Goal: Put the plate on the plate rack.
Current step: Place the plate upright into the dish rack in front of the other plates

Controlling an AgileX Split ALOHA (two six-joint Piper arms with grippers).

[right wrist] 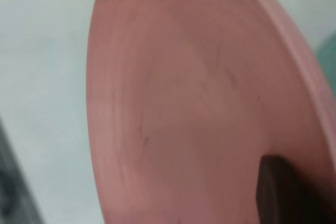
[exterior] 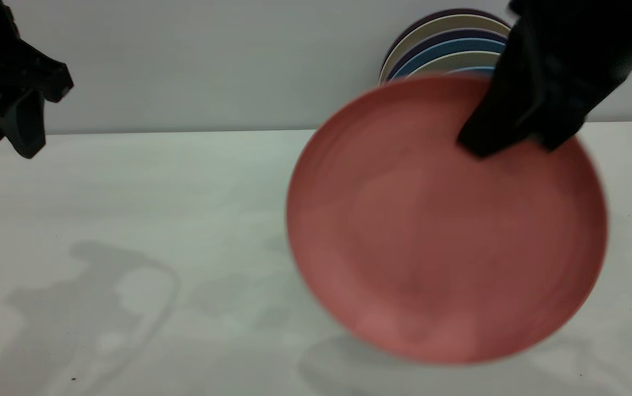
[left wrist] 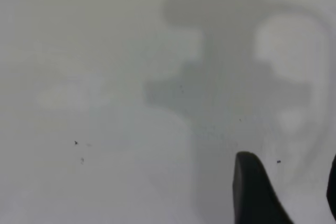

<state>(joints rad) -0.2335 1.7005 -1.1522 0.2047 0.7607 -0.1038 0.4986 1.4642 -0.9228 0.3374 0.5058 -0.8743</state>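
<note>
Plate (exterior: 437, 231) — the salmon-pink one — hangs tilted above the white table (exterior: 128, 220), its face turned toward the outside camera, clamped at its upper edge by the right gripper (exterior: 505, 140). Behind it, a row of other plates (exterior: 448, 47) stands upright in the plate rack. The left gripper (exterior: 10, 135) hovers high at the far left, fingers spread with nothing between them.

Left wrist view: bare white table (left wrist: 105, 51), nothing on it. Left gripper (left wrist: 291, 192) intrudes at 5 o'clock: one dark fingertip (left wrist: 252, 192), a sliver of the second at the frame edge, clear gap between them. Grey arm shadow (left wrist: 226, 93) runs centre to 1 o'clock. A few dark specks (left wrist: 76, 142) at 8 o'clock.
</note>
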